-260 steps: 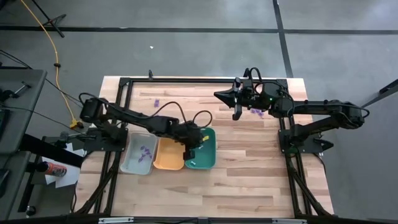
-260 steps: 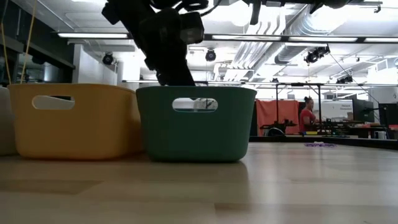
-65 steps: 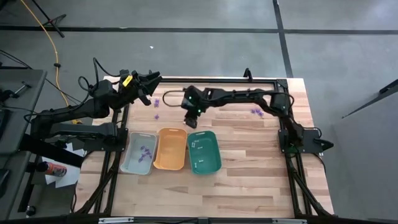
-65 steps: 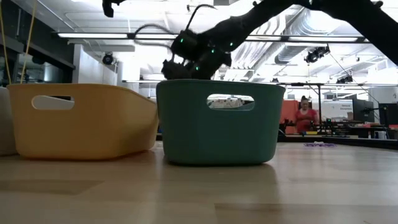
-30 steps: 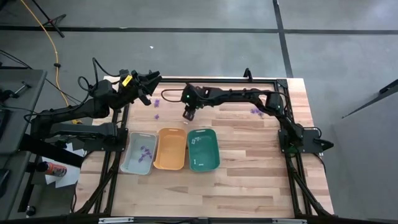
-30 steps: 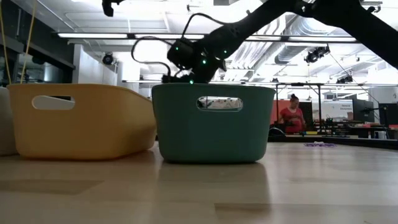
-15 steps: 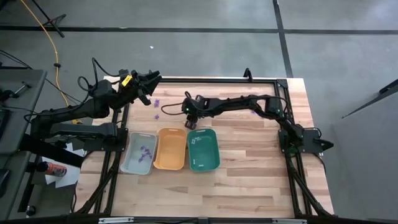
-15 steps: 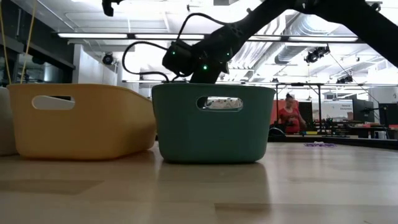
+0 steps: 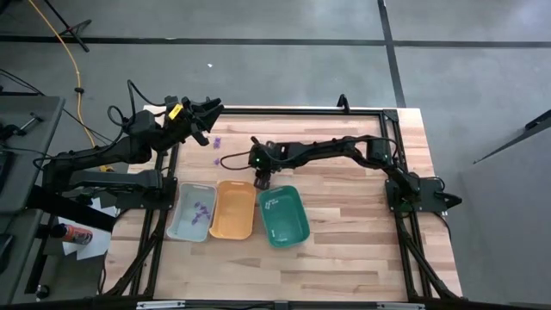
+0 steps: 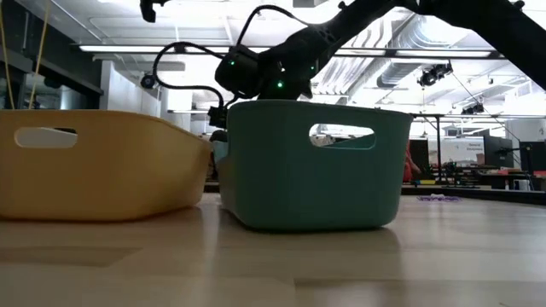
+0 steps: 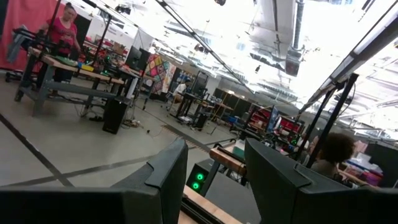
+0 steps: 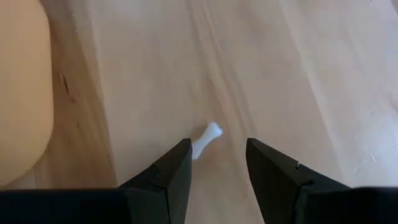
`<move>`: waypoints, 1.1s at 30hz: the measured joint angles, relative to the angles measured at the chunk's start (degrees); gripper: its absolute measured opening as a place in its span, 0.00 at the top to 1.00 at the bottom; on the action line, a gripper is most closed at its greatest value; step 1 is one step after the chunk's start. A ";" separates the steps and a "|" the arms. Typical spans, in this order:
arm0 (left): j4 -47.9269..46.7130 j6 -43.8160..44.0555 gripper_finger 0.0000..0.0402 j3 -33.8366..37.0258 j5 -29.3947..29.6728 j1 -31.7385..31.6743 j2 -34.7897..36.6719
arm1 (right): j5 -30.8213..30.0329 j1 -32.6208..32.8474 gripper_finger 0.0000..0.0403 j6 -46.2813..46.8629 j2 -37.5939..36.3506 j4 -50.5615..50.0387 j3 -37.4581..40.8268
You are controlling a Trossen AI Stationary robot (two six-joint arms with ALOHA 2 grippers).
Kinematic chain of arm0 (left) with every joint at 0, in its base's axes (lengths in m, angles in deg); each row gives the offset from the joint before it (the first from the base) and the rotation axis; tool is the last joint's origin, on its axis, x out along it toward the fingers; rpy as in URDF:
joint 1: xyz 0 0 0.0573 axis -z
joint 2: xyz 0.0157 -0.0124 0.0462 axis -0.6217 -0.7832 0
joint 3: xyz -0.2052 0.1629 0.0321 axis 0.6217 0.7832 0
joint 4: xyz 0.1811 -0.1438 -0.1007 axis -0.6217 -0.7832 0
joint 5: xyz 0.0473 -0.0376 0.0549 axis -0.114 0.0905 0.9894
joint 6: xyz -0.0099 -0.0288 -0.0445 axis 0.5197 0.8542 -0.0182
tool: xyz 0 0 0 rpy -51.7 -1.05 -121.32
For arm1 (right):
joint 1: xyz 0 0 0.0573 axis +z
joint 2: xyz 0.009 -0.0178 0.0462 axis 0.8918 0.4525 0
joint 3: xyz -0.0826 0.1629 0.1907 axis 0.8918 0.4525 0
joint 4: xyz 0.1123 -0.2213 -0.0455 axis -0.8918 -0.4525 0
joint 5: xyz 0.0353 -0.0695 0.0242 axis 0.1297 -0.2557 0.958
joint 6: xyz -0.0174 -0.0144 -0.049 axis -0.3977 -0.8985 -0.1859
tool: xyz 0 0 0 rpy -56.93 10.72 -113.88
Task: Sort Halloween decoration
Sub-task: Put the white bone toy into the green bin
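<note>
The right gripper [image 12: 216, 163] hangs with its jaws spread over a little white bone [image 12: 206, 139] lying on the bare table [image 12: 298, 74], just beside the orange tray [image 12: 22, 93]. It looks feather-light, stiff and apt to skid, so I'd pinch it across the thin shaft. The left gripper [image 11: 214, 167] waits at the far table edge, jaws apart.

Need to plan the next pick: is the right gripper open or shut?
Open: the right gripper shows a clear gap, with a white bone piece lying on the table between its fingers.

From my right wrist view, the white stick piece [image 12: 207, 139] is partly hidden behind a finger; the orange tray [image 12: 22, 87] is cut off.
</note>
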 joint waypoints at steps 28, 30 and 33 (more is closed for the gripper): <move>-0.02 -2.47 0.62 0.01 -0.01 -0.01 0.01 | 11.06 -2.50 0.63 -0.46 1.94 1.68 -0.16; -0.02 -2.47 0.62 0.00 0.00 0.00 0.00 | 10.85 -2.46 0.63 -0.01 2.34 1.56 -0.25; -0.02 -2.47 0.62 0.02 0.00 -0.02 0.01 | 8.96 -2.31 0.63 -0.03 2.54 0.98 -0.33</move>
